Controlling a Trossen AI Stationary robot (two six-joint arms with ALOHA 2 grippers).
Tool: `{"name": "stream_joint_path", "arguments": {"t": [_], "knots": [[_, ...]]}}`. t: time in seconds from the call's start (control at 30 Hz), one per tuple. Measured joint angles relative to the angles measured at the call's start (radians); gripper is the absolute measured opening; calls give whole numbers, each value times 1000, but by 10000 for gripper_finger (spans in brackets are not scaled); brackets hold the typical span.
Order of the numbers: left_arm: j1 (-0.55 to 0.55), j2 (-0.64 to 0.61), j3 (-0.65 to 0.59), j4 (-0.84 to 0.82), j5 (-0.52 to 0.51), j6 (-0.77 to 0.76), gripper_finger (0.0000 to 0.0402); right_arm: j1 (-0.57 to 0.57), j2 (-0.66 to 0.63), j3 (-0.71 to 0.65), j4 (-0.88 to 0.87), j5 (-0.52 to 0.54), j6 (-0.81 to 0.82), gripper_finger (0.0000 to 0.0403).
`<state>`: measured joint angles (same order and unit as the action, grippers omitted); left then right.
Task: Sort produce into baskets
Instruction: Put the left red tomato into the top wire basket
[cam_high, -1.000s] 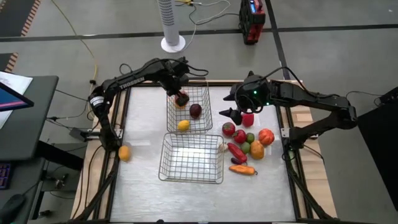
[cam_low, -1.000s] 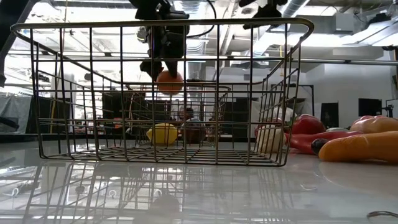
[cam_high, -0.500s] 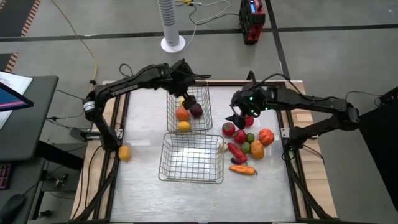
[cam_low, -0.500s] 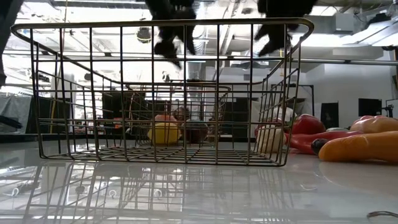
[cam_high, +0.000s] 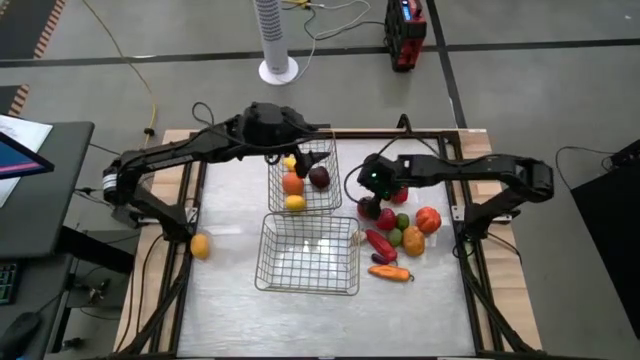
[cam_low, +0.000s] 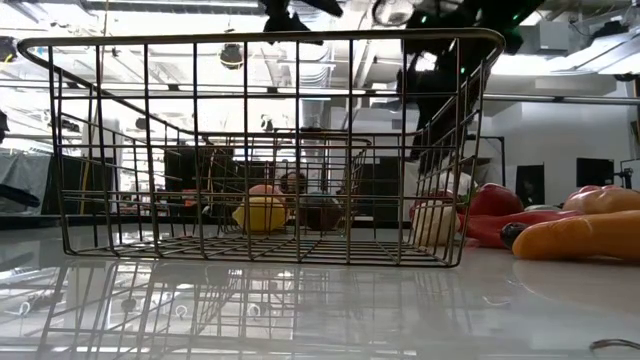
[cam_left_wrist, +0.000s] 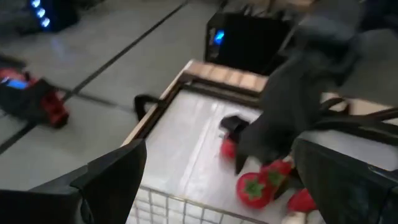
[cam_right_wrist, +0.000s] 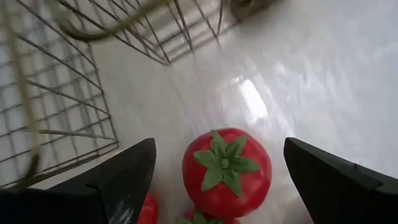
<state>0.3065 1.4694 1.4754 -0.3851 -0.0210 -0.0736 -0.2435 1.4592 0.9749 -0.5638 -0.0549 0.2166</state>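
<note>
Reaching over the far silver wire-mesh basket (cam_high: 304, 172), left gripper (cam_high: 303, 160) is held open; right gripper (cam_right_wrist: 214, 163) hangs open above a red stemmed tomato (cam_right_wrist: 226, 171).

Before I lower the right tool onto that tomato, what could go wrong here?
The open right tool hangs over a red tomato packed among other produce, so closing may nudge neighbours or roll it. The far basket stands close beside it, and a finger could catch the wire.
</note>
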Motion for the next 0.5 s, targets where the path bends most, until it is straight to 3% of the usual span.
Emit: {"name": "stream_joint_path", "arguments": {"t": [0.3, 0.5], "knots": [[39, -129, -128, 50, 57, 52, 389, 44, 105, 2, -4, 77, 37, 379], [56, -185, -139, 219, 138, 77, 388, 46, 183, 3, 0, 82, 49, 379]]}}
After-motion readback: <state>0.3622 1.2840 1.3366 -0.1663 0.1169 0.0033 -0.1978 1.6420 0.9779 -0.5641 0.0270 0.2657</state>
